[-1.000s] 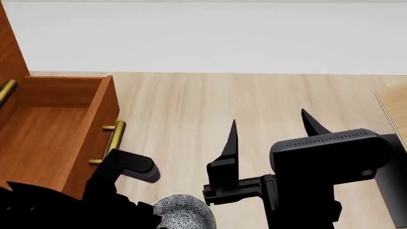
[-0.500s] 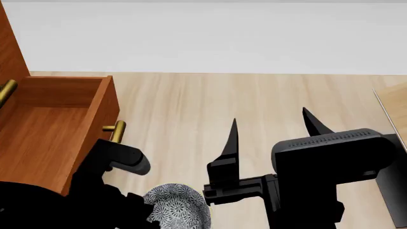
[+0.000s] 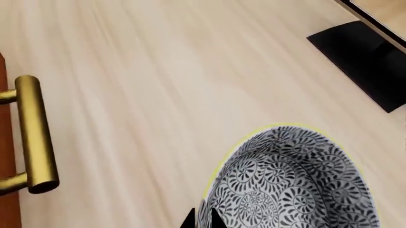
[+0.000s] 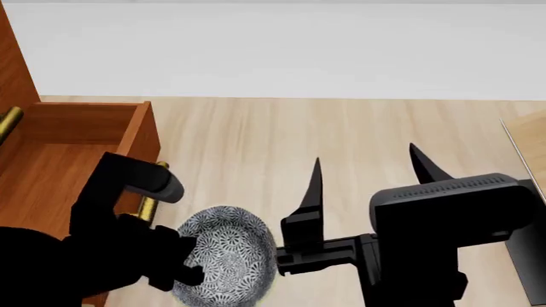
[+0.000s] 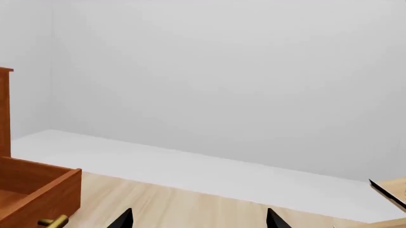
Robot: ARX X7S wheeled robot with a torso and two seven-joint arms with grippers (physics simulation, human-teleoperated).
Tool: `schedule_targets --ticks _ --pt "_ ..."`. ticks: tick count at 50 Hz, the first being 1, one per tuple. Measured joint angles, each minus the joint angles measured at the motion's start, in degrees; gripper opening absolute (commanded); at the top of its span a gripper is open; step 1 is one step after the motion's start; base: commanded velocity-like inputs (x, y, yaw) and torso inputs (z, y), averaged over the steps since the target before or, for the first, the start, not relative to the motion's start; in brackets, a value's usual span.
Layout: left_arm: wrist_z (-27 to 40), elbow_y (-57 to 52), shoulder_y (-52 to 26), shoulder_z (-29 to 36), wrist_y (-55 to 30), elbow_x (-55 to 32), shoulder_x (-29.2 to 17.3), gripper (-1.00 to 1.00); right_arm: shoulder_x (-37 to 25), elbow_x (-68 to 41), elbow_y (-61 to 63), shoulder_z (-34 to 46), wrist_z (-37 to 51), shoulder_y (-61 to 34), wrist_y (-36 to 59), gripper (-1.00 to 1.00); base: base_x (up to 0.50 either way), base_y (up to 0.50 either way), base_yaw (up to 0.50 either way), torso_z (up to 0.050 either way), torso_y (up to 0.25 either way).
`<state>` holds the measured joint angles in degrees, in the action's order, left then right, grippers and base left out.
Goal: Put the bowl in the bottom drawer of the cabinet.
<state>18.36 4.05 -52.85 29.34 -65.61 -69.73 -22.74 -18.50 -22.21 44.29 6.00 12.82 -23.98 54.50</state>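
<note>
The cabinet (image 4: 13, 70) stands with its bottom drawer (image 4: 60, 169) pulled open and empty, the left gripper (image 4: 183, 268) grips the bowl (image 4: 224, 256) by its rim above the floor just outside the drawer's brass-handled front, not yet inside, and the right gripper (image 4: 367, 176) hangs spread and empty.

Glazed patterned ceramic bowl (image 4: 226, 259); smooth reddish wood drawer (image 4: 60, 166) with shiny brass handle (image 3: 35, 133); pale matt wood-grain floor (image 4: 341, 134); matt black grippers (image 4: 362, 185)
</note>
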Motion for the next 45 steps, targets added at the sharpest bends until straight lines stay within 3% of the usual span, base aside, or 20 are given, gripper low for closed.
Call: schedule_targets --ticks 45 --pt "16.1 -11.3 -5.1 -6.4 -5.6 -11.6 -3.3 -1.00 -0.5 -1.4 -1.1 -0.3 -0.1 0.3 -2.3 1.00 0.00 0.00 0.00 0.000 0.000"
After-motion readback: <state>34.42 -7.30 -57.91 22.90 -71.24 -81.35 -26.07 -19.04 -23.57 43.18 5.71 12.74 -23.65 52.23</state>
